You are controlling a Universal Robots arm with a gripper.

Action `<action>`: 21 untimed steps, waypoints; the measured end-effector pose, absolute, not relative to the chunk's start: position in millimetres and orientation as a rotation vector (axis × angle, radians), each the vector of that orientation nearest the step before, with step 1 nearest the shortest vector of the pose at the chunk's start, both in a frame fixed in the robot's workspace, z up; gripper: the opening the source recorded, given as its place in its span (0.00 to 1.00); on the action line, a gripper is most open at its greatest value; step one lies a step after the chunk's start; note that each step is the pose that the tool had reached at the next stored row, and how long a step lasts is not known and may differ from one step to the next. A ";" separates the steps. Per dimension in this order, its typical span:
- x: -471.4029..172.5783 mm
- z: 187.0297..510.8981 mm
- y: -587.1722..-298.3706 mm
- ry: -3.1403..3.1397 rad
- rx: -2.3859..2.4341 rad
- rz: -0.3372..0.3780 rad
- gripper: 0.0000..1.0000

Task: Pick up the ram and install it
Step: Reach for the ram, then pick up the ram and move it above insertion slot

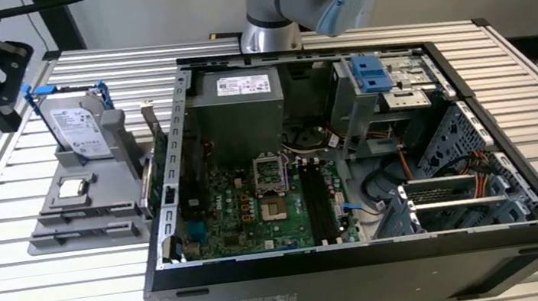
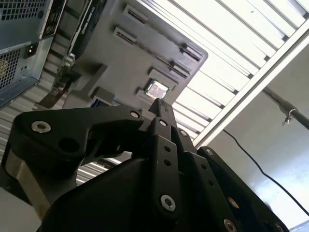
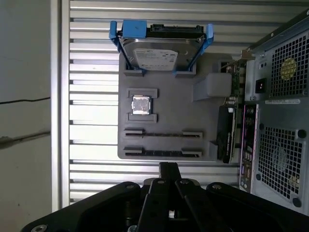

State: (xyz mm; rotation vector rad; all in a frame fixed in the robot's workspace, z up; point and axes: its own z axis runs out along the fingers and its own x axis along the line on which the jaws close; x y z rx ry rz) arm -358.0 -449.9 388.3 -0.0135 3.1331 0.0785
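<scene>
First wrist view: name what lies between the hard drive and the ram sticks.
In the first wrist view, the silver CPU chip lies between the hard drive and the ram sticks, seated on the grey holder.

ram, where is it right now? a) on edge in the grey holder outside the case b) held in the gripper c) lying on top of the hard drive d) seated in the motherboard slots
a: in the first wrist view the ram sits on edge in a long slot of the grey holder, near the cpu chip and outside the case.
</scene>
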 end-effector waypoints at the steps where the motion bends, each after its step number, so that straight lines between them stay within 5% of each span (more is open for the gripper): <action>1: -358.1 388.3 -450.0 3.133 -0.013 0.079 0.00; 21: -358.2 389.0 -450.0 3.109 -0.441 0.080 0.00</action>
